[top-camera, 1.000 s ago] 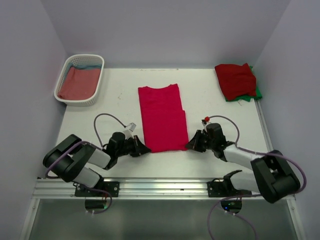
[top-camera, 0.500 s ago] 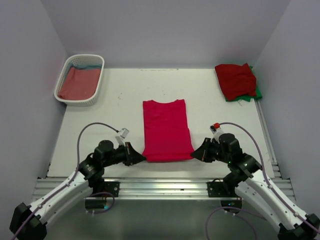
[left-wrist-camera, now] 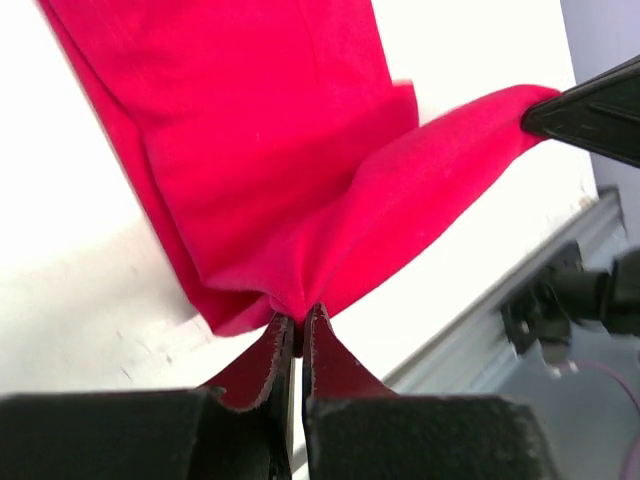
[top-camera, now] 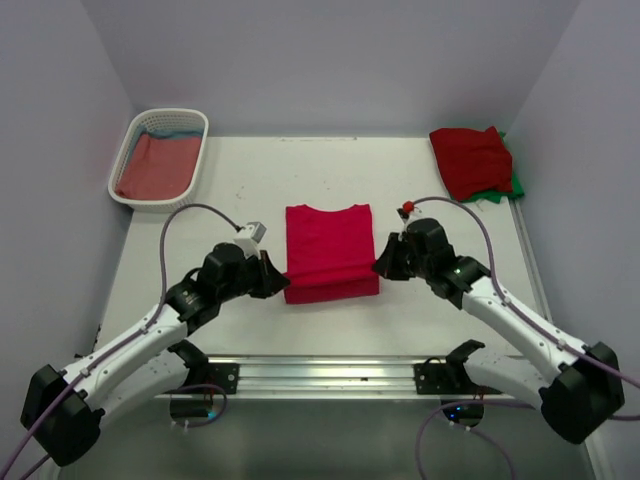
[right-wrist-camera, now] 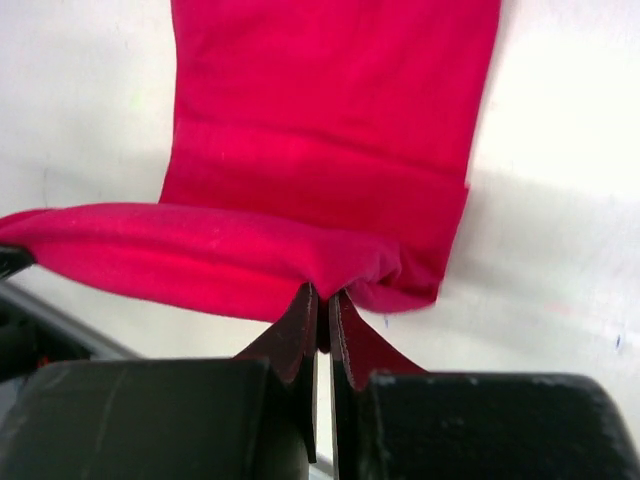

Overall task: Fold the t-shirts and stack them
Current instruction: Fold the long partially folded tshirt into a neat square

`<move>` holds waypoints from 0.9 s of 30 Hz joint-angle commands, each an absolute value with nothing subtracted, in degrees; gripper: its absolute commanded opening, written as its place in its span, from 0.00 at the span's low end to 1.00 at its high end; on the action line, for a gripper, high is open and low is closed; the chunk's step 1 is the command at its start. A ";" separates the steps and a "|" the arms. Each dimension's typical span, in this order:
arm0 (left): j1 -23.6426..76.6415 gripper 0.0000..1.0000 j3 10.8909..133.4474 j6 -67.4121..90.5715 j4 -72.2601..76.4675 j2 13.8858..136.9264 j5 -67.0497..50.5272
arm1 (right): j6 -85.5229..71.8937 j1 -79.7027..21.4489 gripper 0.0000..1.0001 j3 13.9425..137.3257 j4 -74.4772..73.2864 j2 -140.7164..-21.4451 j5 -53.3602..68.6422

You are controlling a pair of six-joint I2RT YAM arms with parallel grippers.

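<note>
A bright crimson t-shirt (top-camera: 330, 250) lies in the middle of the table, its near hem lifted and carried back over the rest. My left gripper (top-camera: 279, 283) is shut on the hem's left corner, seen pinched in the left wrist view on the crimson t-shirt (left-wrist-camera: 300, 180) by the left gripper (left-wrist-camera: 298, 320). My right gripper (top-camera: 379, 266) is shut on the right corner; the right wrist view shows the crimson t-shirt (right-wrist-camera: 320, 150) held by the right gripper (right-wrist-camera: 324, 298). A dark red t-shirt (top-camera: 470, 160) lies on a green t-shirt (top-camera: 516, 186) at the back right.
A white slatted basket (top-camera: 122, 160) at the back left holds a dusty-red t-shirt (top-camera: 152, 165) over a blue one (top-camera: 175, 130). The metal rail (top-camera: 320, 375) runs along the table's near edge.
Both grippers first drew the shirt toward the near edge, then lifted its hem and carried it away from me, so the shirt now looks shorter, doubled over.
</note>
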State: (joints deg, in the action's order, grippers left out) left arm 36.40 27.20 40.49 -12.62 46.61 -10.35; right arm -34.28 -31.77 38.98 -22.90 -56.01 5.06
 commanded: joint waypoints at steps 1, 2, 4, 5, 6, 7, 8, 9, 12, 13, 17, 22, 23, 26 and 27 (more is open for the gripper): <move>35.42 0.00 33.83 32.61 -9.15 50.53 -0.45 | -28.40 -30.94 0.00 46.39 -12.06 -62.82 -2.37; 33.85 0.00 35.58 31.22 -7.49 52.71 -0.44 | -28.04 -30.68 0.00 47.80 -11.52 -66.84 -2.72; 31.65 0.00 37.17 30.15 -6.07 55.01 -1.75 | -27.34 -29.71 0.00 51.23 -9.68 -70.29 -2.81; 29.03 0.00 38.22 29.36 -4.15 57.46 -4.28 | -27.33 -29.19 0.00 52.37 -9.41 -73.18 -2.64; 27.87 0.00 38.75 28.92 -3.26 58.79 -5.35 | -27.16 -28.22 0.00 54.30 -9.14 -74.78 -2.46; 26.90 0.00 39.37 28.48 -2.73 60.19 -5.97 | -26.98 -27.78 0.00 55.19 -8.18 -76.27 -2.37; 25.59 0.00 40.59 27.52 -1.59 63.34 -6.24 | -26.98 -27.16 0.00 57.28 -8.00 -79.51 -2.03; 24.97 0.00 41.13 27.42 -1.06 65.11 -7.20 | -26.81 -26.11 0.00 58.61 -7.91 -81.28 -1.67; 21.01 0.00 42.36 28.21 5.26 72.49 -10.11 | -26.72 -24.62 0.00 63.44 -8.00 -88.03 -2.11; 20.22 0.00 43.15 28.21 6.58 74.68 -10.80 | -26.63 -24.35 0.00 64.68 -8.00 -89.98 -2.37; 17.67 0.00 54.45 27.43 9.58 90.30 -14.59 | -26.63 -22.59 0.00 73.10 -8.52 -98.33 -4.57; 16.00 0.00 70.02 27.07 10.38 107.27 -19.67 | -27.42 -21.89 0.00 83.56 -10.10 -110.79 -12.54; 15.56 0.00 75.18 27.07 11.33 109.58 -20.99 | -27.94 -21.80 0.00 88.02 -10.46 -112.74 -13.53; 13.81 0.41 86.43 28.12 8.90 117.84 -20.21 | -27.51 -21.53 0.46 99.51 -12.64 -121.97 -16.95; 13.28 0.74 89.09 28.12 7.48 119.51 -19.95 | -26.47 -21.45 0.98 102.36 -15.44 -124.08 -16.88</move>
State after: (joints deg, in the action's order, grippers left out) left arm 15.55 80.20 28.40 6.20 116.20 -18.68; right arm -28.08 -21.71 93.12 -12.95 -119.68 -10.85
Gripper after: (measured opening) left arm 0.540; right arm 0.576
